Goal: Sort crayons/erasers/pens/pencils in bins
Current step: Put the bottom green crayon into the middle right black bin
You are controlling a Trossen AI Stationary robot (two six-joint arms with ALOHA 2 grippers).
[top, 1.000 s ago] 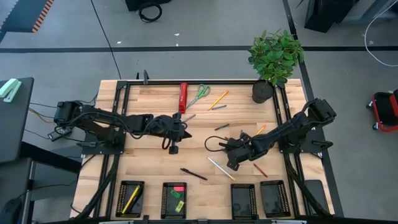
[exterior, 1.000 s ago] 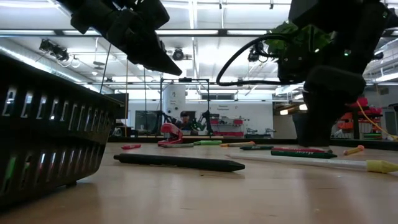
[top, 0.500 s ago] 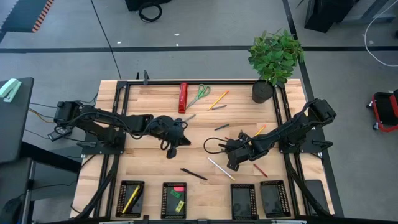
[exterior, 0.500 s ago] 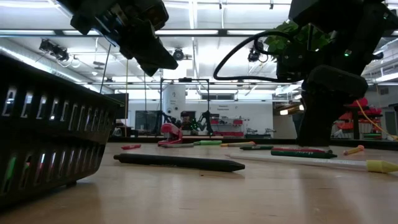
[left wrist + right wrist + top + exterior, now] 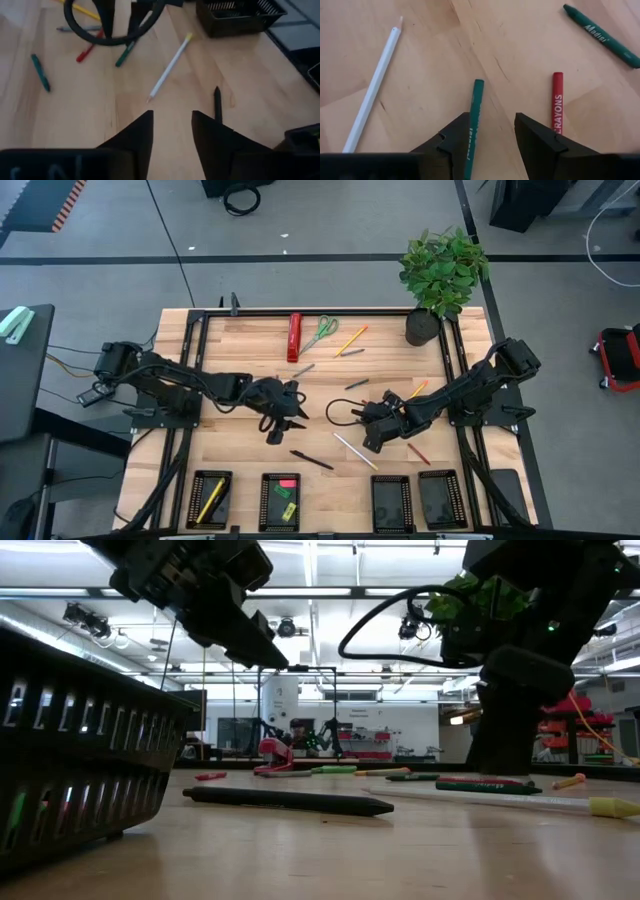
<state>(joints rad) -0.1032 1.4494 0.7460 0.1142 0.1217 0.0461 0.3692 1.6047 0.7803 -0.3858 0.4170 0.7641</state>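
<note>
Sorting is barely begun. Of the four bins [image 5: 284,501] along the near edge, the far-left one holds a yellow stick, the next the erasers [image 5: 287,492], and the two on the right look empty. Most pens, pencils and crayons lie scattered mid-surface. The left gripper [image 5: 285,418] hangs with jaws released and empty above a black pen [image 5: 312,460]. The right gripper [image 5: 371,440], jaws spread and empty, hovers over a green crayon [image 5: 475,120] beside a red crayon [image 5: 557,102]. A plant [image 5: 441,272], scissors [image 5: 321,332] and a red tool [image 5: 294,336] stand far off, blocking nothing.

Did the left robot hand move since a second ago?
Yes. In the high view the left gripper has slid away from the red bar-shaped tool toward the black pen and the bins, with its fingers now apart.
</note>
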